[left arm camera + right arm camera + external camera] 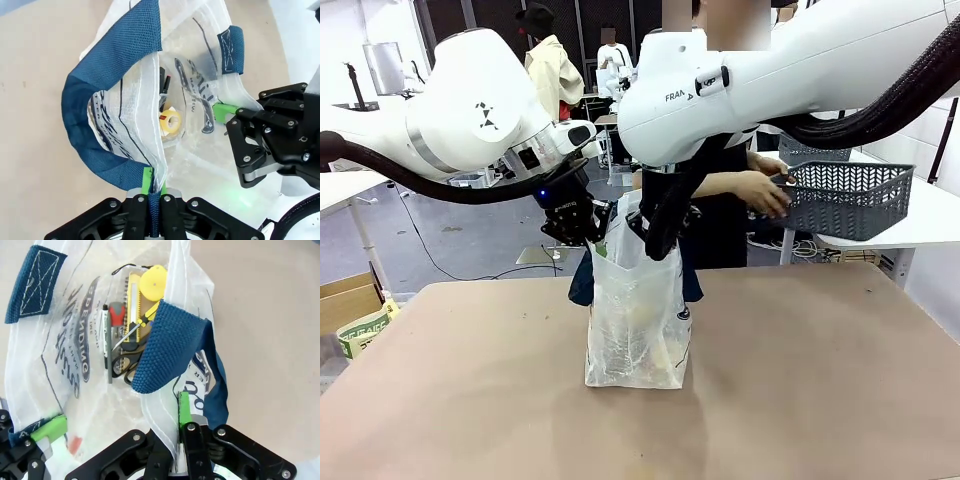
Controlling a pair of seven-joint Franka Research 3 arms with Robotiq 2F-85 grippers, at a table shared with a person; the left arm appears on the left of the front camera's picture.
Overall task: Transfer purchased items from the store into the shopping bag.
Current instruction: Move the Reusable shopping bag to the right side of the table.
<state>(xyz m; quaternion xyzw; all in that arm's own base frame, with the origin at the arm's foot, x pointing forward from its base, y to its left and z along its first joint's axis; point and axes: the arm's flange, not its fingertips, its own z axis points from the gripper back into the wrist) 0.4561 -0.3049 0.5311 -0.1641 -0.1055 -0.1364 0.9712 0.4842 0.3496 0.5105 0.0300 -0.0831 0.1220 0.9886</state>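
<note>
1. The left pincer (pixel 154 184) is clamped on the rim of the shopping bag (pixel 638 320), at the foot of a navy strap handle (pixel 100 90).
2. The right pincer (pixel 179 422) is clamped on the opposite rim. Between them the bag's mouth is held wide, and the bag stands upright mid-desk (pixel 820 400).
3. Purchased items lie at the bottom of the bag: a yellow tape roll (pixel 170 122), a pen (pixel 106 340) and black-handled scissors (pixel 125 367) among them.
4. The person's hand (pixel 765 192) holds the grey lattice basket (pixel 850 200) at the far right, well apart from the bag. Its contents cannot be seen.
5. Judgement: the step in hand is holding the bag open for loading, which looks largely done. The next move calls for a steady two-sided grip while any remaining items drop in, then a level lift or release without tipping the bag.
</note>
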